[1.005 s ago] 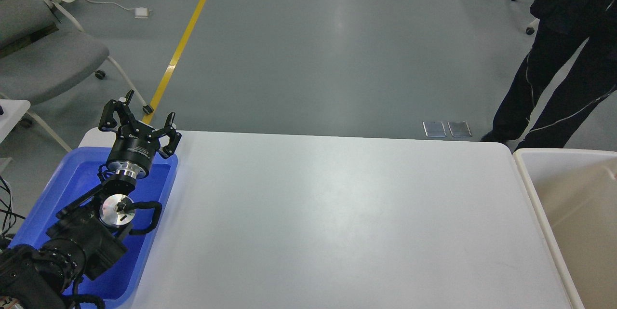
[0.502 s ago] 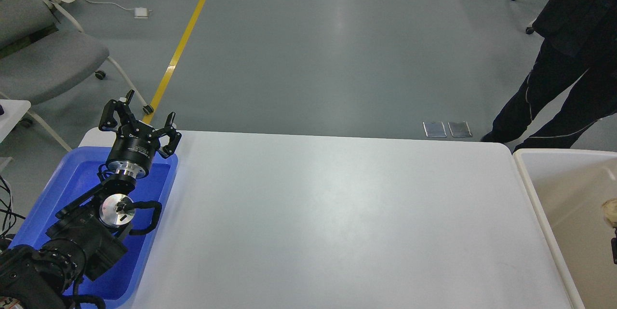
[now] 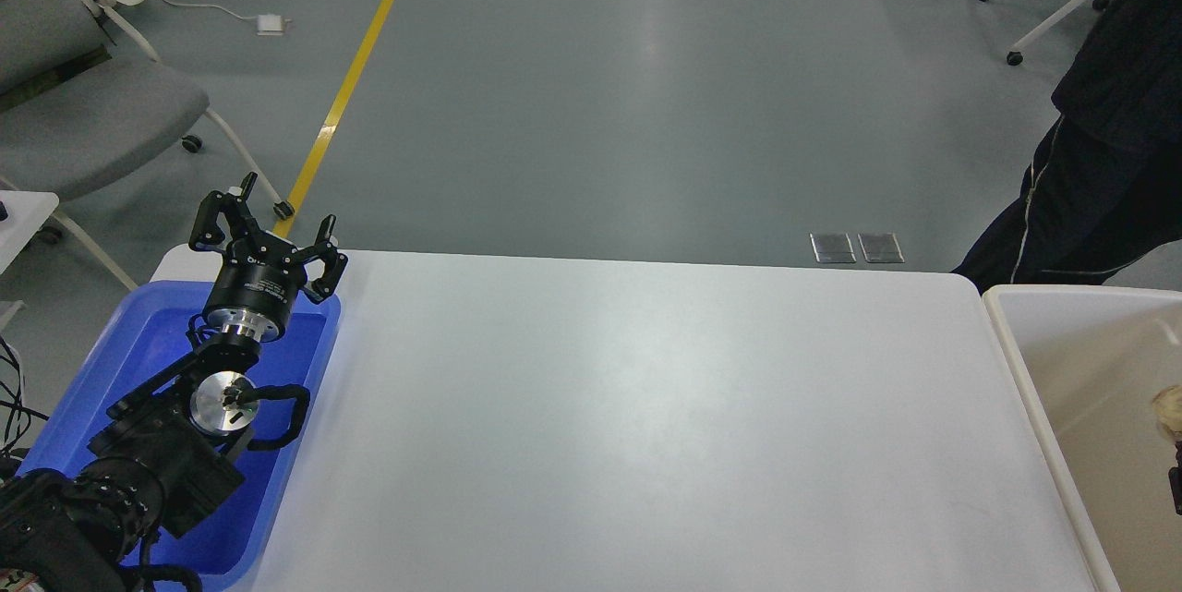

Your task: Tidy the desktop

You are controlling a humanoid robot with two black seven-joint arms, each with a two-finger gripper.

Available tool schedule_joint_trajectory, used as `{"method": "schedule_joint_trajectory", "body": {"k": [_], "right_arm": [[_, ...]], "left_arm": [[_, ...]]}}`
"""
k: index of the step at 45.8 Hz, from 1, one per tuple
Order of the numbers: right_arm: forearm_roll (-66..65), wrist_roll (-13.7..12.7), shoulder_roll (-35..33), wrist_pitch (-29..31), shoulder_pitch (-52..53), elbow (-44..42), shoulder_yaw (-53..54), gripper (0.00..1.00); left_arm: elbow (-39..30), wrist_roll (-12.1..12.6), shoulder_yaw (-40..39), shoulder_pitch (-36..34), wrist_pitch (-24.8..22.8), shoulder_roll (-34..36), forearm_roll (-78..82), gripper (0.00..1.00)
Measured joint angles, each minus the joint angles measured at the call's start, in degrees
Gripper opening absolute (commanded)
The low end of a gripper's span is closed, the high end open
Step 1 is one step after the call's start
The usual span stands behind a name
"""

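Landmark for all placements: the desktop (image 3: 646,426), a glossy white rectangular top with rounded corners, filling the middle of the head view.

1. Left arm, near left corner. Black, jointed, rising from the lower left edge over the blue tray.
2. Blue plastic tray (image 3: 120,361), on the desktop's left end. No contents can be made out around the arm.
3. Left gripper (image 3: 268,232), above the tray's far end, at the desktop's far left corner. Fingers spread apart, holding nothing. Unmoved across the last second.
4. Desktop surface. Nothing lies on its visible white face; it sits just right of the left gripper, which hangs over the tray rather than the bare top.
5. Beige-white bin (image 3: 1025,361), against the desktop's right edge. A pale, yellowish object (image 3: 1168,407) shows inside at the frame's right border, with a dark part just below it, perhaps the right gripper; too little shows to tell. A second ago the bin looked empty; the object appeared half a second ago and sits almost the same now. Judgement: an item was likely just delivered to the bin, and with the surface bare the tidying appears close to done.
6. Person in dark clothing (image 3: 1099,167), beyond the desktop's far right corner. Has stepped further right over the last second.
7. Grey floor with yellow line (image 3: 360,66), beyond the desktop's far edge.
8. Grey chair (image 3: 83,112), beyond the far left corner.
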Motion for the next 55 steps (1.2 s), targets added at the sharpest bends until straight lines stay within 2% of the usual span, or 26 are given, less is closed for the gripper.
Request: {"method": "schedule_joint_trajectory", "body": {"k": [24, 32, 38, 49, 55], "right_arm": [[-1.7, 0.0, -0.4, 0.6, 3.5, -0.1, -1.5, 1.0], [-2.9, 0.1, -2.5, 3.0, 5.0, 1.5, -1.3, 1.0], [-3.2, 0.1, -6.4, 4.6, 5.9, 7.1, 1.4, 1.0], [-5.3, 0.5, -12.1, 6.1, 3.0, 22.7, 16.9, 1.0], [-8.6, 3.2, -12.1, 6.4, -1.0, 31.1, 25.7, 1.0]], "left_arm": [[0.0, 0.0, 0.0, 0.0, -0.1, 0.0, 0.0, 1.0], [0.0, 0.0, 0.0, 0.0, -0.1, 0.0, 0.0, 1.0], [0.0, 0.0, 0.0, 0.0, -0.1, 0.0, 0.0, 1.0], [0.0, 0.0, 0.0, 0.0, -0.1, 0.0, 0.0, 1.0], [0.0, 0.0, 0.0, 0.0, -0.1, 0.0, 0.0, 1.0]]}}
